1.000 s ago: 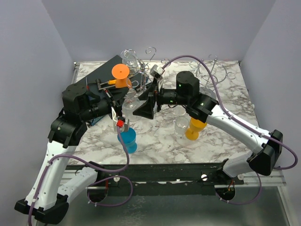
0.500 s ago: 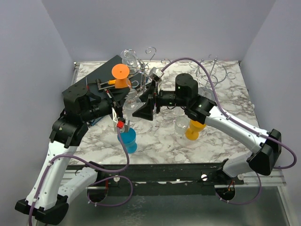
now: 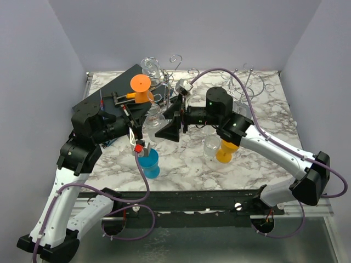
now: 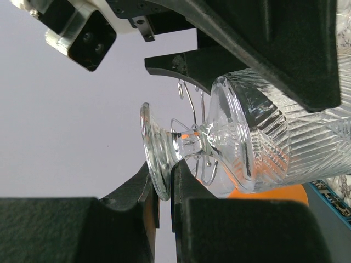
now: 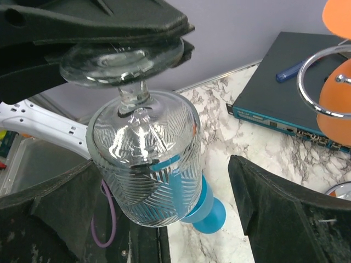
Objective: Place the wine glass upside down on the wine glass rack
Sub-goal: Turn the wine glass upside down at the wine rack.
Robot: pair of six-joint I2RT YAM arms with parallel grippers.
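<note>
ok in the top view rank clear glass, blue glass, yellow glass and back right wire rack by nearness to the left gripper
1. clear glass, foot pinched in the left gripper
2. blue glass, on the table just nearer the bases
3. yellow glass, right of centre
4. wire rack, back right corner

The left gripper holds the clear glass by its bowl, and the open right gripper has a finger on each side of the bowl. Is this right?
Not quite: the left gripper holds the clear glass by its foot, not its bowl, as the left wrist view shows. The open right gripper does flank the bowl.
</note>
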